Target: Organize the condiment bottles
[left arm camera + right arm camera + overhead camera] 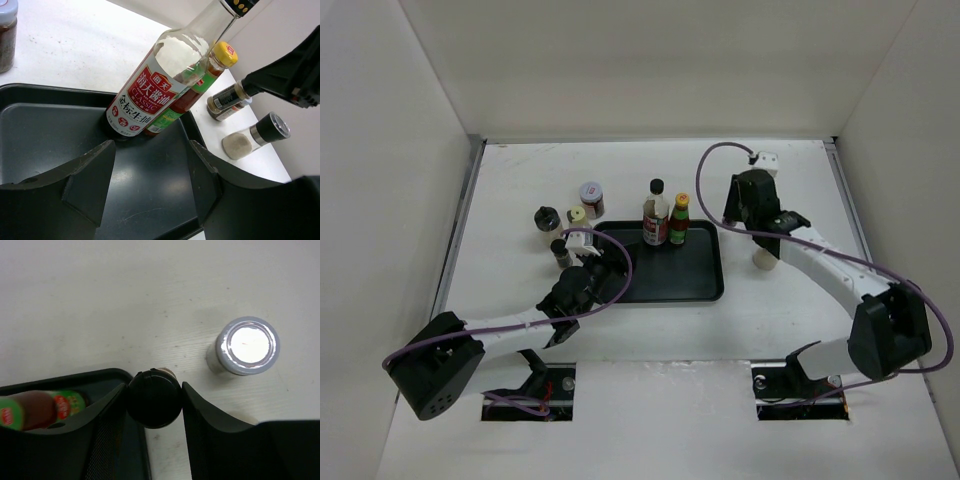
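Observation:
A tall dark sauce bottle [656, 215] and a yellow-capped bottle [679, 220] stand at the far edge of the black tray [690, 285]. My left gripper [595, 262] hangs open and empty over the tray's left part. In its wrist view the jaws [150, 165] frame bare tray floor in front of the tall bottle [150, 90]. My right gripper [748, 222] is just right of the tray. Its jaws [153, 396] press both sides of a black-capped spice jar [153, 397] that hangs above the table by the tray's corner. A silver-lidded jar [248, 346] stands nearby.
Several small jars stand left of the tray: a silver-lidded one [591, 198], a black-lidded one [546, 218], a small pale one [576, 215] and a black-capped one [560, 250]. White walls close in the table on three sides.

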Available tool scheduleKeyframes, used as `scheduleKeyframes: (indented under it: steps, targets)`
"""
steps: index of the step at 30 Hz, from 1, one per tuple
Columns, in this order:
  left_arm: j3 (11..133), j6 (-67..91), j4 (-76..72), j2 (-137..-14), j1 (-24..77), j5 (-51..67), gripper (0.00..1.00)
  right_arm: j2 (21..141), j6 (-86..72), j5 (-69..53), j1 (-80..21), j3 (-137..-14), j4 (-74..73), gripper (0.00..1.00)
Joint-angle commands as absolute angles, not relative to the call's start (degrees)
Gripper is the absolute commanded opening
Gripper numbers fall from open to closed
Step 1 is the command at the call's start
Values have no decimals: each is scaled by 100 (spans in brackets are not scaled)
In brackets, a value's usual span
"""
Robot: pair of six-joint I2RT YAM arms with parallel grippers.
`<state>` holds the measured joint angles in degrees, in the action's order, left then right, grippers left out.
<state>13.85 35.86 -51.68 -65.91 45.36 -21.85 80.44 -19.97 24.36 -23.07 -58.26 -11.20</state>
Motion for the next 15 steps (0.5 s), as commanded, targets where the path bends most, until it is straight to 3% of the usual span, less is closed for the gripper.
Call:
scheduleKeyframes:
  steps: [1,15]
  targets:
    - [1362,3665,-5520,-6565,4504,-2145,57,7831,-1995,2522,-2728,-5985,-721,32]
    - [1354,3656,-5520,-6504,4513,-2145,57,8648,-2197,2522,-3344,-5880,61,33]
